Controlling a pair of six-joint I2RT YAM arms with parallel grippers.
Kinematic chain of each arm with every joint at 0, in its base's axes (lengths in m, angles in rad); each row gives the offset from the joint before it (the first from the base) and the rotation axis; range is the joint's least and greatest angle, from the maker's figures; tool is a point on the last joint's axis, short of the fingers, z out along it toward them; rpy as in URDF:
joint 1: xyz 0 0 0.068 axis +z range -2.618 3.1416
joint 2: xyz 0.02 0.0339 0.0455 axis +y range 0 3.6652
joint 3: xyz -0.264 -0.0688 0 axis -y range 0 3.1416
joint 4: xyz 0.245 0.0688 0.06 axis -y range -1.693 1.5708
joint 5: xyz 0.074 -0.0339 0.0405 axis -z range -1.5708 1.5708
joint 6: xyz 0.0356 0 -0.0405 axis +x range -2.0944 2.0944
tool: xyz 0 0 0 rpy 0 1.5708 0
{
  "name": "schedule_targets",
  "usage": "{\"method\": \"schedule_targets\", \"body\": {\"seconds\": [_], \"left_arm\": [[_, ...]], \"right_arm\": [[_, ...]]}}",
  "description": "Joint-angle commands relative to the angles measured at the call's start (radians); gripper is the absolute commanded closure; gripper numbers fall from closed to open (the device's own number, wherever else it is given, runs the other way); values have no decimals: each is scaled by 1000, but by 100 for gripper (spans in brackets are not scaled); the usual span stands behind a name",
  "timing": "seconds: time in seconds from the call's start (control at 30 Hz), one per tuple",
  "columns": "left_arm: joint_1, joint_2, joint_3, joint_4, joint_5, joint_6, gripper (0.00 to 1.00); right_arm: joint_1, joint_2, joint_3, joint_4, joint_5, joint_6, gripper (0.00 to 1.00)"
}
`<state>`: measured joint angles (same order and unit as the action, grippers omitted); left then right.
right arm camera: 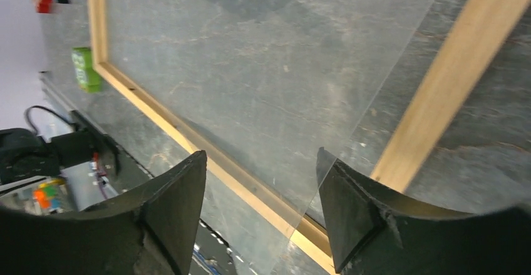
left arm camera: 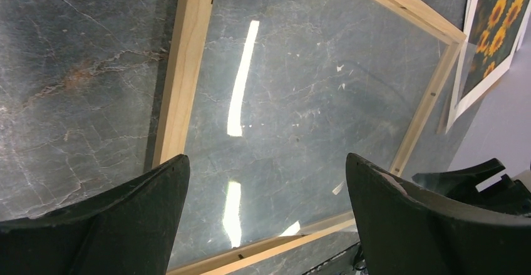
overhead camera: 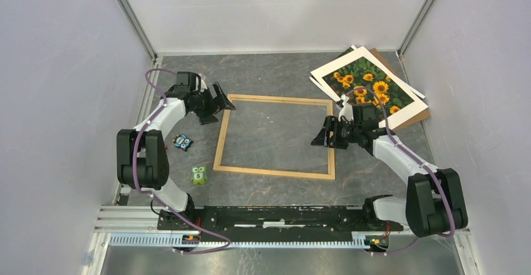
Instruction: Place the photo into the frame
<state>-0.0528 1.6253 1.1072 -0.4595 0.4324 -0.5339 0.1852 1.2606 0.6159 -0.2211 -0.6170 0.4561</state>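
The frame (overhead camera: 275, 172) of thin light wood lies flat in the middle of the table. It also shows in the left wrist view (left arm camera: 181, 68) and the right wrist view (right arm camera: 451, 81). A clear glossy sheet (right arm camera: 282, 68) lies over it, with one edge running past the frame's strip close to my right fingers. The photo (overhead camera: 366, 87), sunflowers face up, rests on a stack at the back right, and its edge shows in the left wrist view (left arm camera: 494, 31). My left gripper (overhead camera: 222, 111) (left arm camera: 266, 159) is open over the frame's back left corner. My right gripper (overhead camera: 319, 134) (right arm camera: 260, 153) is open over the frame's right side.
A brown backing board (overhead camera: 419, 117) lies under the photo stack. A green toy cube (overhead camera: 199, 175) (right arm camera: 86, 68) and a small blue toy (overhead camera: 182, 141) sit left of the frame. Grey walls stand close on both sides. A metal rail (overhead camera: 250, 231) runs along the near edge.
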Motion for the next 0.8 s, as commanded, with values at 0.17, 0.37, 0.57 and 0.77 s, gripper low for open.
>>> {"method": "schedule_targets", "body": {"seconds": [0.17,0.37,0.57,0.77], "left_arm": [[-7,-72,-21,53,77,-43,0],[-20,-105,-42,83,114,-62,0],[-62,-120,-53,96,141,-73,0],[-67,-137,-69,96,134,-71,0]], "right_arm": [[3,-16,160,-276,290,-196,25],[5,-27,196,-334,400,-234,25],[11,7,175,-224,364,-227,28],[10,83,153,-81,345,-163,43]]}}
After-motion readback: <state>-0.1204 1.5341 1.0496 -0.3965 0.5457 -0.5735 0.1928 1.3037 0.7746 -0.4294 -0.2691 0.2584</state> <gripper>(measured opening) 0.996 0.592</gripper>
